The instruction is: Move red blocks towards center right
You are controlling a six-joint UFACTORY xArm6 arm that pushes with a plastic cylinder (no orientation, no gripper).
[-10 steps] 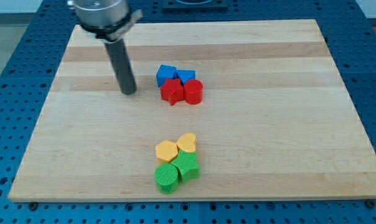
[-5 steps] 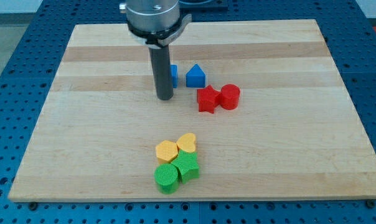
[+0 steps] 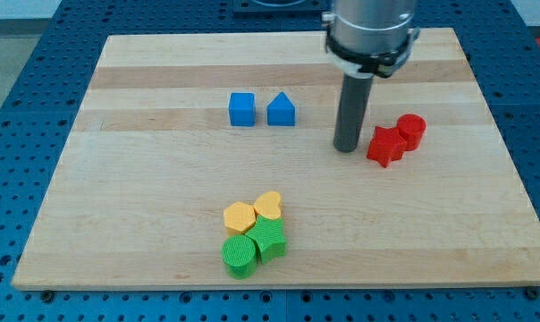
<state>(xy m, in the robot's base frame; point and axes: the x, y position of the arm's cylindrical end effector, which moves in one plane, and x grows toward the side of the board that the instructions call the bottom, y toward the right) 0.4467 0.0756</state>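
1. My tip [image 3: 346, 148] rests on the counter [image 3: 145, 206] just to the view's left of the red star block [image 3: 385, 146]; I cannot tell whether it touches the block or stands a hair apart
2. There are no fingers on this rig, so there is nothing to report as open, closed or gripping; the arm ends in a plain dark rod
3. The red star block lies right of centre, about mid-height on the counter. The red cylinder block [image 3: 411, 131] sits against it on the upper right, the two touching
4. Progress, as I judge it: both red blocks already lie in the centre-right zone, well apart from the blue cube block [image 3: 241, 109] and the blue triangular block [image 3: 281, 111], which stand side by side left of my tip. The task looks nearly done; at most a short further push to the right remains, since bare counter still shows between the red cylinder block and the right edge
5. Near the view's bottom centre a tight cluster holds a yellow hexagon block [image 3: 239, 217], a yellow heart block [image 3: 268, 206], a green cylinder block [image 3: 239, 256] and a second green block [image 3: 270, 239] whose shape I cannot make out
6. The counter is a pale wooden board with lengthwise grain. It lies on a blue perforated base [image 3: 11, 116] that shows on all sides
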